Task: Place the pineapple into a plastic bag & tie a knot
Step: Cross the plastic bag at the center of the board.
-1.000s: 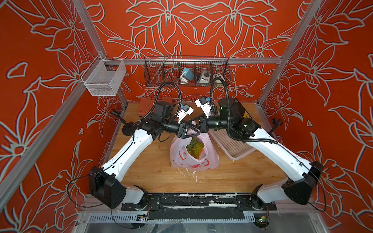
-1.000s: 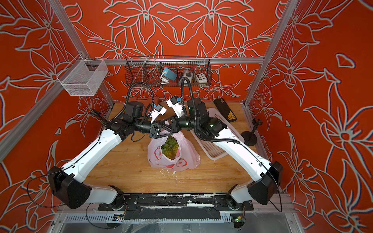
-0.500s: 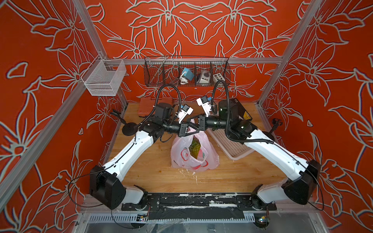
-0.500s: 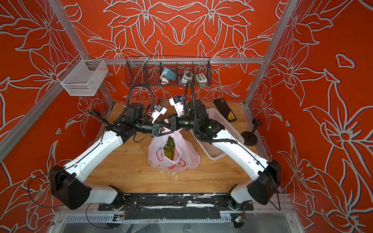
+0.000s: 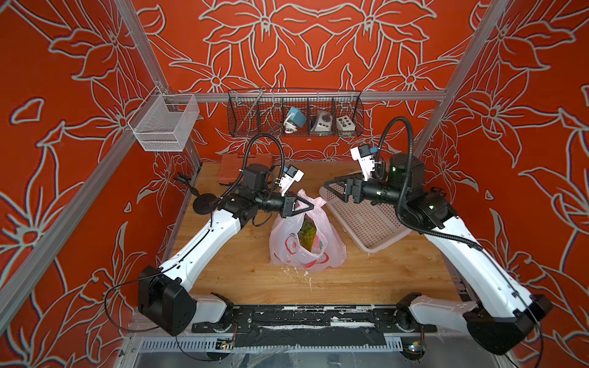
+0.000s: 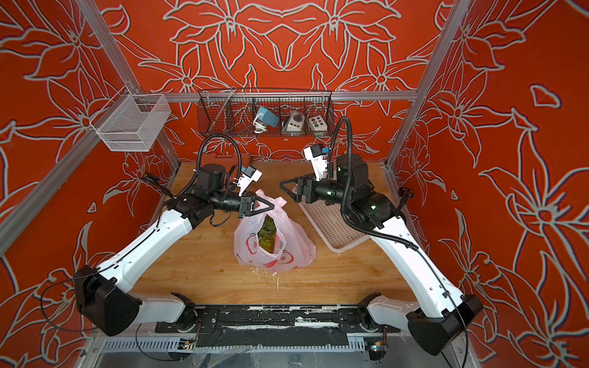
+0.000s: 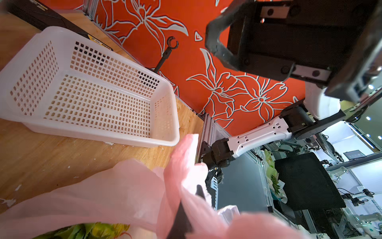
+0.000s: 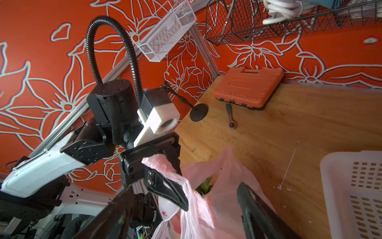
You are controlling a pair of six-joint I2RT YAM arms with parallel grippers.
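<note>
Slippage possible: left gripper (image 5: 308, 207) alone pinches the plastic bag (image 5: 288, 251) by 1 thin handle; right gripper (image 5: 330, 191) spread, empty.

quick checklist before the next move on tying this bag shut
1. Pineapple inside the plastic bag: ok.
2. Left gripper shut on a handle of the bag: ok.
3. Right gripper open and clear of the bag, above the white basket: ok.
4. Second handle free, standing up beside the left gripper: ok.
5. Bag mouth closed: not ok, it gapes open and the handles are untied.
</note>
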